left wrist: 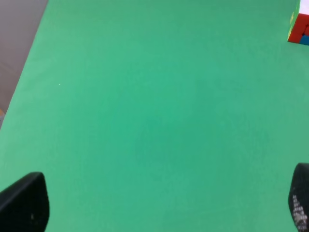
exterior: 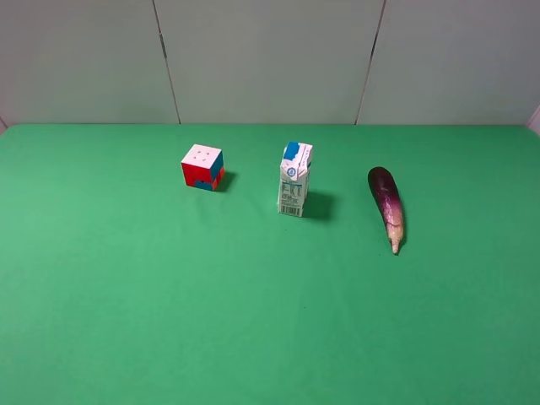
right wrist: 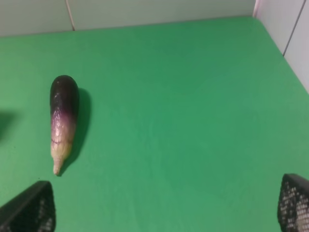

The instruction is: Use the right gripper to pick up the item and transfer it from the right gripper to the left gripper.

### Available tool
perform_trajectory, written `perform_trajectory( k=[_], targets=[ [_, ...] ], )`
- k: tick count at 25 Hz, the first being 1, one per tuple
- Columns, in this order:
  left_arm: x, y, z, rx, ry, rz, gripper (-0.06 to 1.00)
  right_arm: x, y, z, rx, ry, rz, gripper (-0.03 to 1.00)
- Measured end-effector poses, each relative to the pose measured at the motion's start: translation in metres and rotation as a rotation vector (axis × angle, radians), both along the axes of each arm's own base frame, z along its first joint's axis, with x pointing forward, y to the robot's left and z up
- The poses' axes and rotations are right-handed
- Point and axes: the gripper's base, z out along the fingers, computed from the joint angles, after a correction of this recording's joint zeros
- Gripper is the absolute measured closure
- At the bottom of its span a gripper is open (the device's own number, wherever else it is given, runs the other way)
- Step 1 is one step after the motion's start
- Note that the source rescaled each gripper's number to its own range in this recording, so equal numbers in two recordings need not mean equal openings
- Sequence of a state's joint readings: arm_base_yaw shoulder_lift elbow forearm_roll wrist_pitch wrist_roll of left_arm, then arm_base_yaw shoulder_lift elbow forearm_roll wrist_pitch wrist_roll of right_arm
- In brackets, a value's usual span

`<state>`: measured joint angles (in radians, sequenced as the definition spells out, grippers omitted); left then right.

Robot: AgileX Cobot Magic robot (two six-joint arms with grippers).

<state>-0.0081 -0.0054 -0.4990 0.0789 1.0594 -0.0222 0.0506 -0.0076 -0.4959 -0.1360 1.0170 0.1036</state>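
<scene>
eggplant (right wrist: 63, 118) | lies ahead of right hand (right wrist: 161, 208), untouched | right hand: apart, empty | left hand (left wrist: 159, 205): apart

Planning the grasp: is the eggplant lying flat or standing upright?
Lying flat: the eggplant rests lengthwise on the green table, shadow alongside.

cube (exterior: 202, 166) left, carton (exterior: 294, 180) middle, eggplant (exterior: 386, 207) right of carton

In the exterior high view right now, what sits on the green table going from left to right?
puzzle cube → milk carton → eggplant. All three stand apart on the green table.
</scene>
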Motion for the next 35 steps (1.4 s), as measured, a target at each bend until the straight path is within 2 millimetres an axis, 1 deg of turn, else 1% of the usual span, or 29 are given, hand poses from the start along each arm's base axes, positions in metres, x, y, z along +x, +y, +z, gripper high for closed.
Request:
perform_trajectory(
  k=[33, 35],
  targets=[
    [0.0, 0.0, 0.0, 0.0, 0.0, 0.0, -0.03, 0.0, 0.0, 0.0, 0.0, 0.0, 0.0, -0.03],
    [0.0, -0.0001, 0.0, -0.001, 0.0, -0.001, -0.03, 0.0022, 0.0001, 0.0, -0.001, 0.015, 0.0, -0.03]
  ],
)
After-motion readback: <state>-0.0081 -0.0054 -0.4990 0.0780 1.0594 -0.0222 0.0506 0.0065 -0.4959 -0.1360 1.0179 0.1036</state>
